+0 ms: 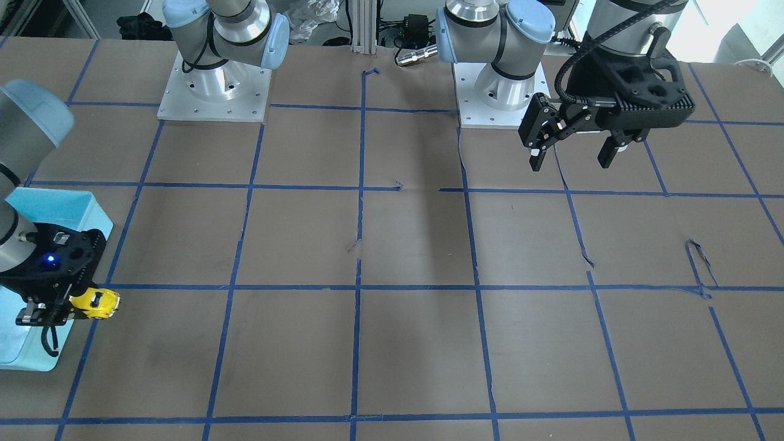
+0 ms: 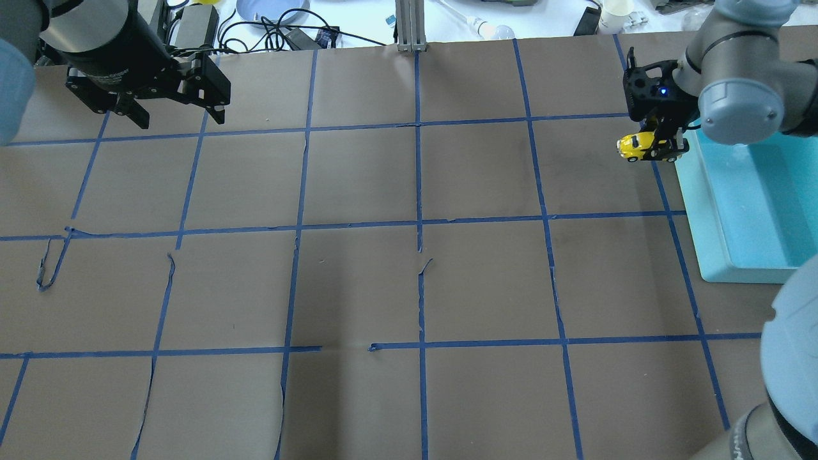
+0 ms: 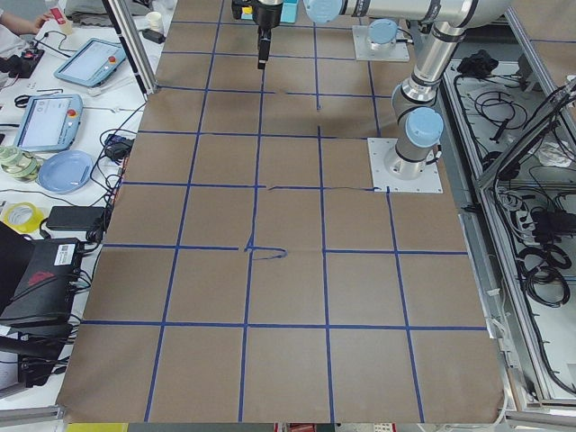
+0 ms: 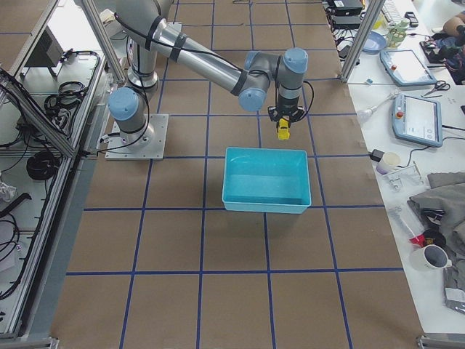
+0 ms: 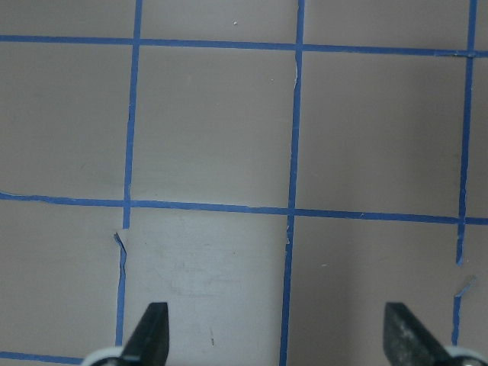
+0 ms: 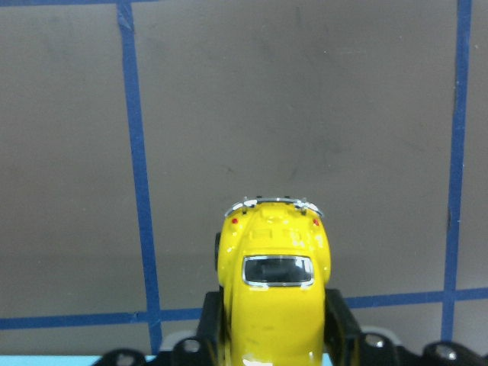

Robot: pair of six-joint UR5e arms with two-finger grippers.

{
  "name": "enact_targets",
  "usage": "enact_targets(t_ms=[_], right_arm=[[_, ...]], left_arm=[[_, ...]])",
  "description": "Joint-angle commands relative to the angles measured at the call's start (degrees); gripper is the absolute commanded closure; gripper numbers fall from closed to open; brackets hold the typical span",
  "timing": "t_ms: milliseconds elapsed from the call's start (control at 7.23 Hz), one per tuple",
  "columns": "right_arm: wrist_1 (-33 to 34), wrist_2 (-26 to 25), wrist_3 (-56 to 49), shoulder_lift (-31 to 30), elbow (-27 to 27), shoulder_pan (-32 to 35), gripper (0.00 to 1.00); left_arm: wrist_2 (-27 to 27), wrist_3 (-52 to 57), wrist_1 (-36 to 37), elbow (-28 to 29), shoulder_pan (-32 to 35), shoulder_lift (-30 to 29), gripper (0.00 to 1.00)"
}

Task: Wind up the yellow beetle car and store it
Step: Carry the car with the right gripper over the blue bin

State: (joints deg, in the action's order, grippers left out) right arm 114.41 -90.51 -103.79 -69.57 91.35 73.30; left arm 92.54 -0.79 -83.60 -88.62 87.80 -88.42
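The yellow beetle car [image 1: 97, 303] is held in my right gripper [image 1: 58, 306], which is shut on its sides. It hangs above the table just beside the edge of the teal bin [image 1: 58, 208]. In the overhead view the car [image 2: 636, 147] sticks out of the right gripper [image 2: 658, 145] next to the bin [image 2: 706, 217]. The right wrist view shows the car [image 6: 274, 290] between the fingers, bumper pointing away. My left gripper [image 1: 571, 156] is open and empty, raised above the table far from the car; it also shows in the overhead view [image 2: 172, 115] and the left wrist view [image 5: 276, 335].
The table is brown paper with a blue tape grid [image 2: 418, 223]. The arm bases [image 1: 213, 92] stand at the robot's edge. Cables and desk items [image 2: 275, 19] lie beyond the far edge. In the exterior right view the bin [image 4: 267, 179] looks empty inside.
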Motion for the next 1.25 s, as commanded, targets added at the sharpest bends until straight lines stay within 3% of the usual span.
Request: enact_targets(t_ms=[0,277,692,830,1107], right_arm=[[-2.6,-0.3,-0.3,-1.6,-1.2,-4.6,0.95],[-3.7,-0.4,-0.9,-5.5,2.2,-9.4,0.96],[-1.8,-0.3,-4.5,-6.3,7.2,-16.2,0.95],[-0.1,-0.5,-8.1,-6.2,9.5,-18.4,0.95],[9.5,-0.5,-14.9,-4.9,15.1,-21.3,0.90]], left_arm=[[0.0,0.1,-0.1,-0.1,0.0,0.0,0.00],[-0.9,0.1,0.0,0.0,0.0,0.0,0.00],[-0.8,0.1,0.0,0.0,0.0,0.1,0.00],[-1.0,0.1,0.0,0.0,0.0,0.1,0.00],[-0.8,0.0,0.0,0.0,0.0,0.1,0.00]])
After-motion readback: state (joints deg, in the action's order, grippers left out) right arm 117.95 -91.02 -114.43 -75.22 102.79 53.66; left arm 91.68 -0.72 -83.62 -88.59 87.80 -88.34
